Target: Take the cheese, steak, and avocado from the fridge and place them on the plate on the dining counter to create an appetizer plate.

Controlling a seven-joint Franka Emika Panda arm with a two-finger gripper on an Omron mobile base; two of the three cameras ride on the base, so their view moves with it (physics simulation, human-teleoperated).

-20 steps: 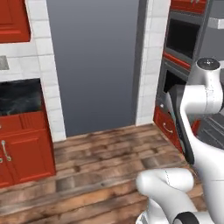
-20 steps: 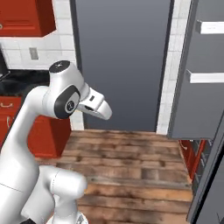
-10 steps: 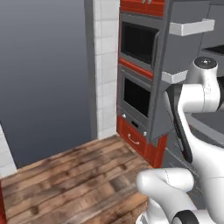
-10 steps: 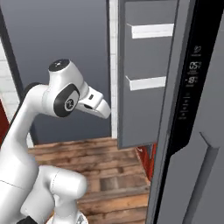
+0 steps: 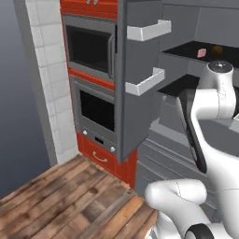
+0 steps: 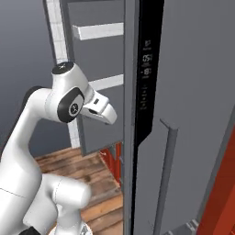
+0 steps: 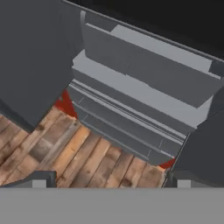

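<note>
We are at the very first step: coming up to the tall grey fridge (image 5: 140,93) with its doors swung wide, nothing yet taken out. In the left base view the open door carries two white bins (image 5: 147,56) and, past it, the black inner shelves (image 5: 196,49) hold a small pale pink lump (image 5: 201,53) and a small yellow-orange chunk (image 5: 217,50) that we judge to be the cheese (too small to be sure of its shape), lying near each other on the upper shelf, well above the robot's shoulder. In the hand view the hand (image 7: 109,177) points down at the grey lower drawers (image 7: 140,96) and the brown wooden plank floor (image 7: 52,148); its two dark fingertips (image 7: 41,177) stand far apart at the bottom corners with nothing between them, so it is fully spread and empty. The red-fronted column with the black microwave and oven (image 5: 91,79) stands just beside the fridge door and is no part of the job. The plate and the dining surface lie outside what we can see here. Next, we reckon, the arm must lift and tilt the hand up from the drawers to shelf height, reach in between the doors, and line the spread fingers around the yellowish chunk before closing
</note>
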